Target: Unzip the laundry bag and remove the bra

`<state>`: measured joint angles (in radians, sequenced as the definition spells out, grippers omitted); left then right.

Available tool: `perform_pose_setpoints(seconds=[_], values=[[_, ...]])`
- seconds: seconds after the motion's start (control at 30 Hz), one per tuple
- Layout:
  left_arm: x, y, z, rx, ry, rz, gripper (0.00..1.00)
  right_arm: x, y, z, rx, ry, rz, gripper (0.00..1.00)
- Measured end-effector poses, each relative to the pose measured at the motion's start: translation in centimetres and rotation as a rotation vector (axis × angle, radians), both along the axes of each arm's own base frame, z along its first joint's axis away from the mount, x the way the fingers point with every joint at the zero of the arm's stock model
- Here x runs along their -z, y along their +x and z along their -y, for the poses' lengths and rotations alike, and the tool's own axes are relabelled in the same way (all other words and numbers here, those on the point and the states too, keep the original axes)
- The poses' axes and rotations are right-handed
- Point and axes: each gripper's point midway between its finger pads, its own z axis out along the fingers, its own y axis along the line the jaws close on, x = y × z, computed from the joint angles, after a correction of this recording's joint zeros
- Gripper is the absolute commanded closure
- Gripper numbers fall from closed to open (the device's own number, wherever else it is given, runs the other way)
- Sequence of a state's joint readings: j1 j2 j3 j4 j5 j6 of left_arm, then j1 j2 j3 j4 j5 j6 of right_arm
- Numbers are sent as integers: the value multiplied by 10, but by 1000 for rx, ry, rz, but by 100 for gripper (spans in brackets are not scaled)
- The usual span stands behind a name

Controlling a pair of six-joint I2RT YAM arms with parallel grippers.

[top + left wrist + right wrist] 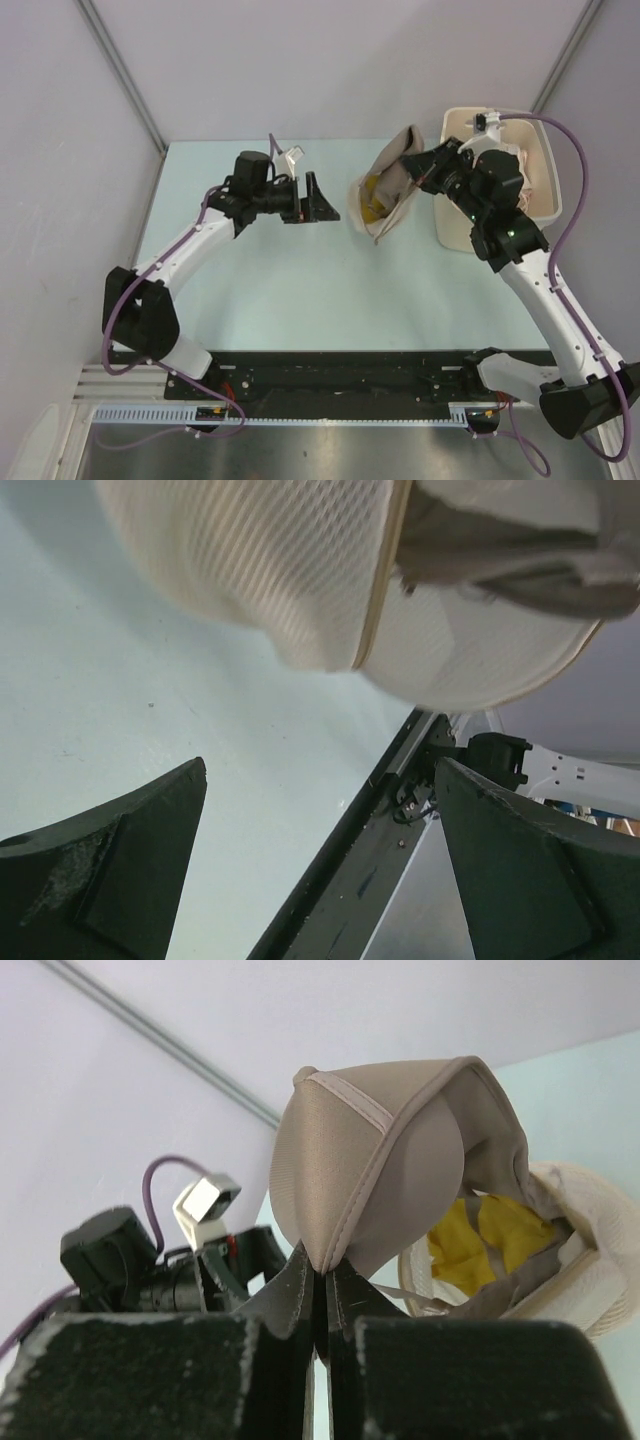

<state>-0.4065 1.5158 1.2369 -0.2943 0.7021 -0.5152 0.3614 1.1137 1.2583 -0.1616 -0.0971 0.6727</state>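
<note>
Right gripper [320, 1275] pinches the bra and left gripper [320, 855] gapes empty, so pinch the limp, light laundry bag, centre-right, by a fold.

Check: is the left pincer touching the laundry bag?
Apart. The top external view shows bare table between the open left pincer and the laundry bag.

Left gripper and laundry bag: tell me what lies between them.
Only a narrow strip of bare table; the top view shows the open left gripper just short of the laundry bag, nothing between.
</note>
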Motion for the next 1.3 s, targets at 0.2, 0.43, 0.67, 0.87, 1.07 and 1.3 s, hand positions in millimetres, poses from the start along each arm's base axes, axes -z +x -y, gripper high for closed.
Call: perform_pose_setpoints(seconds=[0.2,0.43,0.67,0.87,1.07,1.3], values=[[5,-7,15,43,0,4,0,25,-11,-14,-54,-15,-69,100],[36,-7,28,67,62,-22,13,39,-18,-21,-99,-1,-109,100],[70,4,28,37,151,-53,31,36,-27,-23,-144,36,-110,100],[71,12,41,36,144,-55,20,31,-31,-25,-182,76,-102,100],[66,13,48,41,129,-41,34,34,-34,-28,-205,86,-114,100],[79,34,58,-5,142,-67,100,24,-36,-30,-226,119,-92,100]])
